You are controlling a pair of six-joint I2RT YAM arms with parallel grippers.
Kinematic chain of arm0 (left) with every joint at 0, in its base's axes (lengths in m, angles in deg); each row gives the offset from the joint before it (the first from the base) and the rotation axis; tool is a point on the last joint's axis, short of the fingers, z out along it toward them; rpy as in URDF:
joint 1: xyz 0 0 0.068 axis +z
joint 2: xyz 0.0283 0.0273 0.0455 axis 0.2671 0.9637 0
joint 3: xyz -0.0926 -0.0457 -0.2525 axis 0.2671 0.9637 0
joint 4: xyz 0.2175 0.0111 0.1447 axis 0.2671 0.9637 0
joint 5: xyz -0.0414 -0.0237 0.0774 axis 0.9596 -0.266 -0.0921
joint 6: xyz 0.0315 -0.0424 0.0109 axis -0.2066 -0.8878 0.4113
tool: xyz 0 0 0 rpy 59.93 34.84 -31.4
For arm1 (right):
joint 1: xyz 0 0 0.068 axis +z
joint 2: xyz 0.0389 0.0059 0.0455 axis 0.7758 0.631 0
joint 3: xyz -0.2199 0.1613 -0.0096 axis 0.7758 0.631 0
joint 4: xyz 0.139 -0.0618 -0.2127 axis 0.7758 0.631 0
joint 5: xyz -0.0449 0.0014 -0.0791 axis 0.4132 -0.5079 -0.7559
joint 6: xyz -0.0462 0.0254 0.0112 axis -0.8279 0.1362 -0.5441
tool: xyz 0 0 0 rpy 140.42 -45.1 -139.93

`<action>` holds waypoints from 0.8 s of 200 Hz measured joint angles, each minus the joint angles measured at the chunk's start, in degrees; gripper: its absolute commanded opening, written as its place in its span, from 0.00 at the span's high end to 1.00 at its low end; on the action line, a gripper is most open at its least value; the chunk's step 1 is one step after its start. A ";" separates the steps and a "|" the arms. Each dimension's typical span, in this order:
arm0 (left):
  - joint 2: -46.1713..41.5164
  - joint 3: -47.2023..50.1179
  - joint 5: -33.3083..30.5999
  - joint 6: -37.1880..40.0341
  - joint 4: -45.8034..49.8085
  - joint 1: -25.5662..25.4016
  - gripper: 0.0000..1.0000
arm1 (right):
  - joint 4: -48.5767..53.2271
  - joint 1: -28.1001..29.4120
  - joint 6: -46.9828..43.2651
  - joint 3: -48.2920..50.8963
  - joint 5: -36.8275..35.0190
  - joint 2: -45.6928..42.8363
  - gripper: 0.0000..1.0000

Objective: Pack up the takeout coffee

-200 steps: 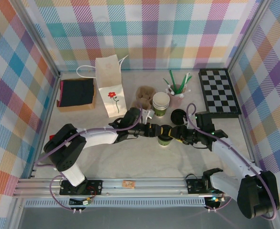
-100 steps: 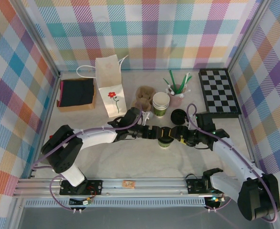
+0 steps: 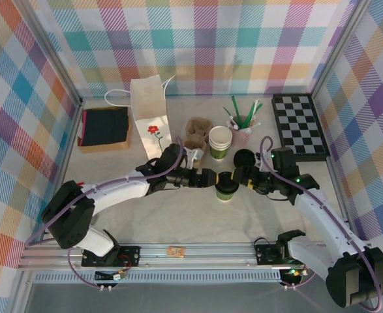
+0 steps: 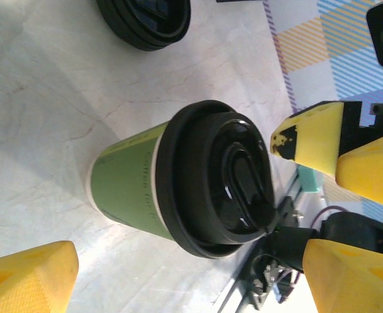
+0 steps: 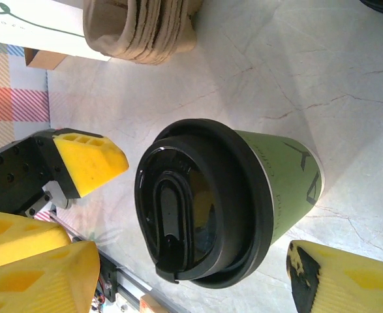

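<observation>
Me holding left gripper (image 3: 211, 177) and right gripper (image 3: 241, 178) spread wide, jaws flanking takeout coffee (image 3: 227, 187), pads seemingly not touching it. Coffee standing upright mid-table (image 3: 178, 215), lid on. Behind it: loose black lid (image 3: 244, 158), cup stack (image 3: 220, 141), paper bag (image 3: 149, 116) sitting farther back.

Lidded green coffee cup (image 5: 276, 176), upright on the table (image 5: 308, 65) between the right gripper's (image 5: 194, 267) spread yellow fingers (image 5: 348, 280); cardboard trays (image 5: 142, 29) behind.
</observation>
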 measured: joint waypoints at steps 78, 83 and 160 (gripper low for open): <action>-0.39 13.75 1.22 -14.25 -17.38 -2.56 0.13 | 3.17 -8.48 -1.22 -1.16 2.47 -2.99 0.22; 0.94 13.70 1.57 -15.30 -19.93 -2.86 0.14 | 3.17 -8.81 -1.25 -1.16 2.75 -2.95 0.22; 15.43 10.64 4.11 -26.71 -41.70 -5.07 0.16 | 4.46 -9.68 -1.31 -1.49 4.13 -4.28 0.22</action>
